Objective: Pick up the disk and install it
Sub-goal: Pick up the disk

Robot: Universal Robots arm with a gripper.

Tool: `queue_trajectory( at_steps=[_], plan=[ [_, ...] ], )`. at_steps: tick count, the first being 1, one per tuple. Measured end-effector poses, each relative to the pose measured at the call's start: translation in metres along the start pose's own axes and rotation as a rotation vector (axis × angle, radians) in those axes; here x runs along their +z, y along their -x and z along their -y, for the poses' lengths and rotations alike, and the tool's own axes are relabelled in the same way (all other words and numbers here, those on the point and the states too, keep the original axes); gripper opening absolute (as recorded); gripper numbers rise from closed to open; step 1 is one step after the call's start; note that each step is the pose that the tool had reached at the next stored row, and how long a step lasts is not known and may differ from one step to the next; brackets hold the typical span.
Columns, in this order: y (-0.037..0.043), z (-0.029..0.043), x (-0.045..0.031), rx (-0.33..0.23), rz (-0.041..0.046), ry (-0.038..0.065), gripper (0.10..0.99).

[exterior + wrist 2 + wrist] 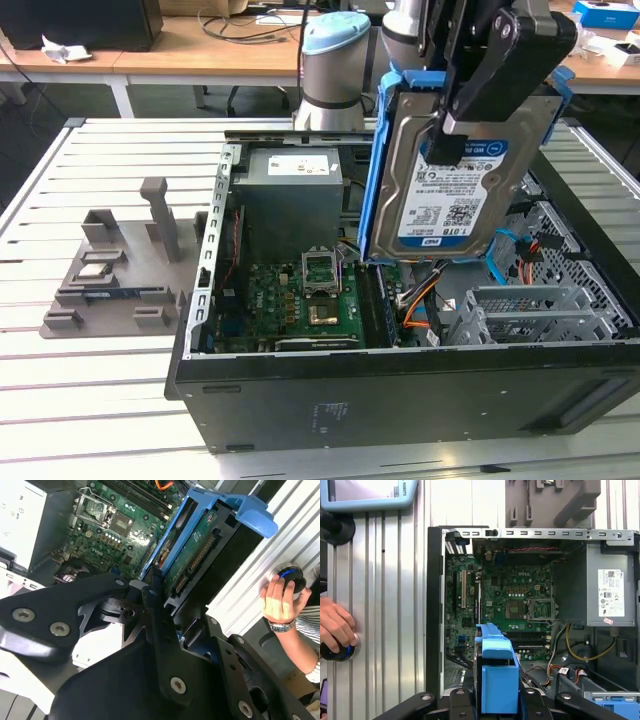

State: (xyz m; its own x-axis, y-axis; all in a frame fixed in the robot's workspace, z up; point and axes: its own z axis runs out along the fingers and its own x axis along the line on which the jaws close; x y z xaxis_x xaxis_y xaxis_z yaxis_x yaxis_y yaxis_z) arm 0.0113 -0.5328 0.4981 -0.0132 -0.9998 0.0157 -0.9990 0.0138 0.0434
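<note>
My gripper (pixel 450 140) is shut on the disk (pixel 455 200), a silver hard drive with a white-and-blue label in a blue plastic carrier (pixel 375 170). I hold it upright and slightly tilted in the air above the open black computer case (pixel 400 400), over the gap between the motherboard (pixel 300 300) and the grey metal drive cage (pixel 530 310). In the second wrist view the disk (pixel 197 550) appears edge-on, clamped between my black fingers (pixel 150 605). The first wrist view looks down past the blue carrier (pixel 495 675) into the case (pixel 434 605).
A grey power supply (pixel 290 190) sits at the case's back. On the slatted table at the exterior view's left stands a grey parts fixture (pixel 120 270). A person's hand (pixel 280 597) rests on a round button beside the case. Cables (pixel 420 300) lie below the disk.
</note>
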Motion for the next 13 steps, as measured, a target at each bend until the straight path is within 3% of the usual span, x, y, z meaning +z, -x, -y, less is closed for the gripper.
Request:
queue_trajectory(
  at_steps=[9,13],
  plan=[
    [-0.0179,0.0002,0.0009,0.0,0.0,0.0,0.369],
    [-0.0181,0.0055,0.0006,0.0,0.0018,0.0,0.369]
  ],
)
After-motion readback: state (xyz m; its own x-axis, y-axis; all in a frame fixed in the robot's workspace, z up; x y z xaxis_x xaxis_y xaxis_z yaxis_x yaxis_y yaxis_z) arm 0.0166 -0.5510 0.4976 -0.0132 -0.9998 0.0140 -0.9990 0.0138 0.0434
